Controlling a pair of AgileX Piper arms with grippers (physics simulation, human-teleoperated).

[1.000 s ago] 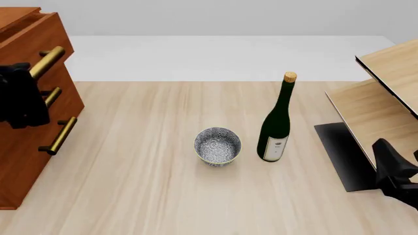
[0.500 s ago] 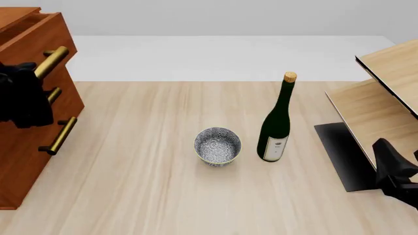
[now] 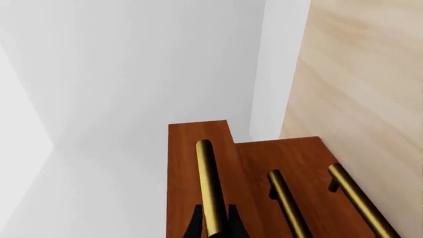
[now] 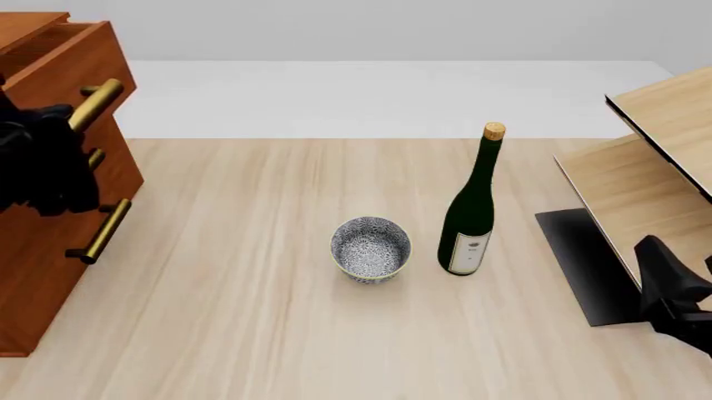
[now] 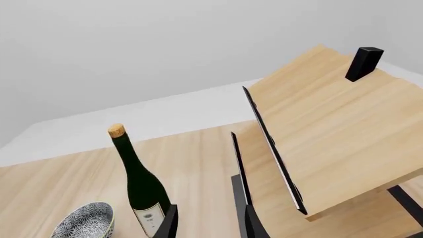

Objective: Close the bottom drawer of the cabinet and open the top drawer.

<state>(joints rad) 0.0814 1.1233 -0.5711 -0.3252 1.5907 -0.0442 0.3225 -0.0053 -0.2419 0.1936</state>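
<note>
Brass bar handle (image 3: 210, 191) betw. jaws; reddish wood top drawer (image 4: 67, 62).

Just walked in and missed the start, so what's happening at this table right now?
The left gripper is closed around the brass handle of the top drawer of the cabinet, and that drawer sits pulled out a little past the two below it. The bottom drawer looks pushed in, flush with the middle one. The right gripper is open and idle beside the pale shelf unit. A patterned bowl and a green wine bottle stand untouched mid-table.
</note>
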